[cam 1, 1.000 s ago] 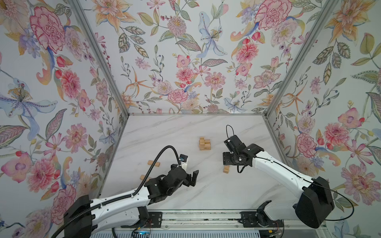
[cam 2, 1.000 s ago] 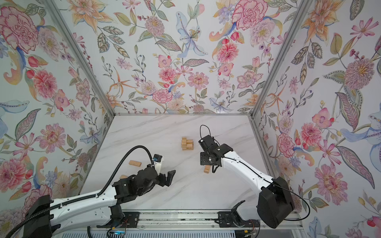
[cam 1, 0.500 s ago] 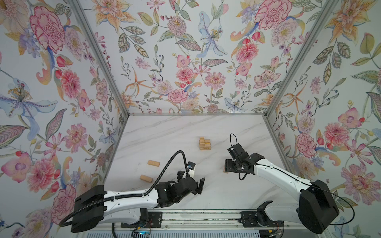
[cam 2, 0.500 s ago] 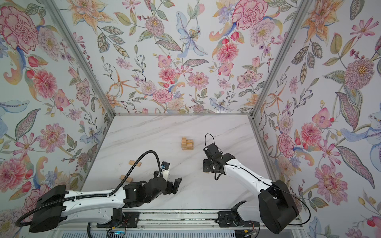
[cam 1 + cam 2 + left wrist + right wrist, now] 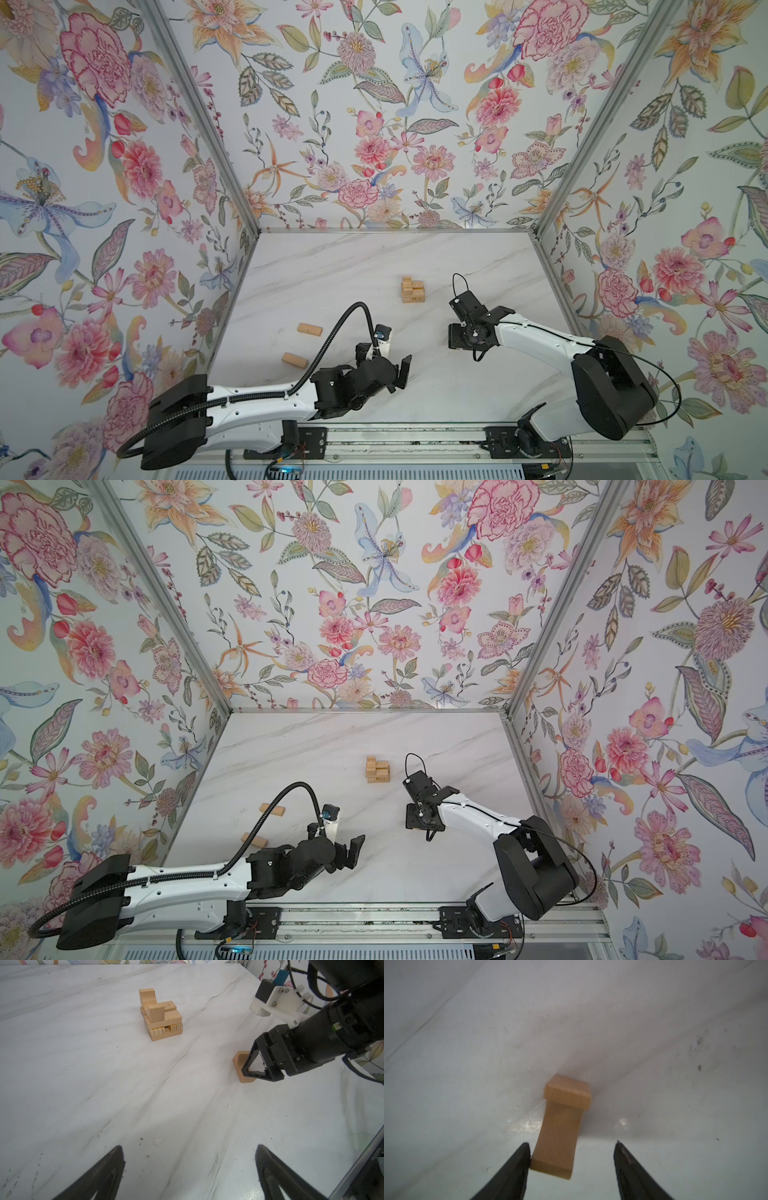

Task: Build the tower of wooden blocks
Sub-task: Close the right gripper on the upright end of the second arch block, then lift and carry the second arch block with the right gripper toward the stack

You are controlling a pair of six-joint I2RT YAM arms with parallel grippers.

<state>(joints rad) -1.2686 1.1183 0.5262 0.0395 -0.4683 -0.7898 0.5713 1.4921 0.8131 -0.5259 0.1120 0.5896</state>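
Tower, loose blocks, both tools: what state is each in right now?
tower: standing, partly built.
arch block: lying between the right tool's jaws, not gripped.
two loose bars: lying flat, untouched.
left tool: open, empty.
right tool: open, astride the arch block.

Tower (image 5: 412, 289) is sitting on the table (image 5: 332, 270), centre-back. Rear bar (image 5: 309, 329) and front bar (image 5: 294, 360) are lying well left of it, nearer me, apart. Arch block (image 5: 562, 1126) is lying right-front of the tower; my right gripper (image 5: 572, 1144) is straddling it, touching one side. My left gripper (image 5: 400, 373) is hanging front-centre, between bars and arch block.
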